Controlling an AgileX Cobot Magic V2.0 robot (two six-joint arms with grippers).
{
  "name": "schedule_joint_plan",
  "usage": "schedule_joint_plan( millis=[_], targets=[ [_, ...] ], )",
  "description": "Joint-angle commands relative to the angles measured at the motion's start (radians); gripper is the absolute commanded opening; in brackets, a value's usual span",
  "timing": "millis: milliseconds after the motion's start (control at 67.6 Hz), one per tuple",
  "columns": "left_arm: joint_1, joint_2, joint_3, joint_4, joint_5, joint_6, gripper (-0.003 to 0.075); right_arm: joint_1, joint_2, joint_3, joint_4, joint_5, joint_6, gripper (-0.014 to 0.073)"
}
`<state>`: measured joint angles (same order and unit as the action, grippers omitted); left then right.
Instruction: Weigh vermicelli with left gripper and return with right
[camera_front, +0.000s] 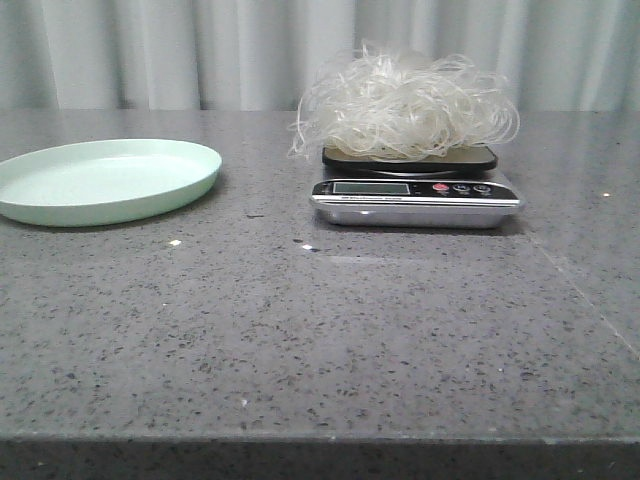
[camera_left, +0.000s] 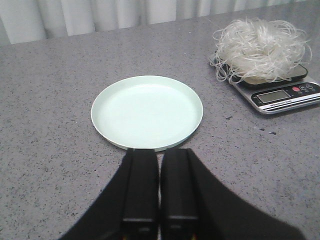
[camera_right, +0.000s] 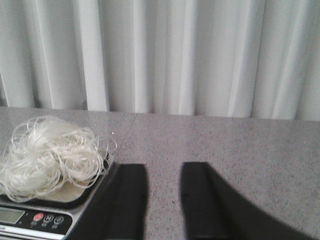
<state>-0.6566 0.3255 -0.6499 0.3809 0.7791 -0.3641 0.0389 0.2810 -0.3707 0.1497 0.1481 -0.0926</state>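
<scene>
The vermicelli (camera_front: 405, 105), a fluffy tangle of translucent white strands, rests on the platform of a silver kitchen scale (camera_front: 415, 195). It also shows in the left wrist view (camera_left: 260, 47) and the right wrist view (camera_right: 47, 157). My left gripper (camera_left: 160, 152) is shut and empty, its tips just short of the near rim of an empty pale green plate (camera_left: 147, 112). My right gripper (camera_right: 164, 167) is open and empty, above bare table just beside the scale (camera_right: 35, 217). Neither gripper shows in the front view.
The green plate (camera_front: 105, 180) lies at the left of the grey speckled table, the scale to its right. A white curtain (camera_front: 150, 50) hangs behind the table. A few small crumbs (camera_front: 175, 242) lie on the table in front of them.
</scene>
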Motion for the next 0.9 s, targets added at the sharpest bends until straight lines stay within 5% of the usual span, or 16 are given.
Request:
schedule_joint_plan(
  millis=[0, 89, 399, 887],
  targets=[
    [-0.005, 0.01, -0.025, 0.007, -0.073, -0.009, 0.0134, -0.001, 0.018, -0.038, 0.006, -0.044, -0.009, 0.0545],
    [-0.005, 0.01, -0.025, 0.007, -0.073, -0.009, 0.0134, -0.001, 0.018, -0.038, 0.006, -0.041, -0.009, 0.0608],
    [-0.005, 0.01, -0.025, 0.007, -0.073, -0.009, 0.0134, 0.034, 0.103, -0.105, 0.049, 0.08, -0.009, 0.0603],
    [-0.005, 0.01, -0.025, 0.007, -0.073, -0.009, 0.0134, 0.436, 0.76, -0.731, 0.053, 0.277, -0.012, 0.0603]
  ],
)
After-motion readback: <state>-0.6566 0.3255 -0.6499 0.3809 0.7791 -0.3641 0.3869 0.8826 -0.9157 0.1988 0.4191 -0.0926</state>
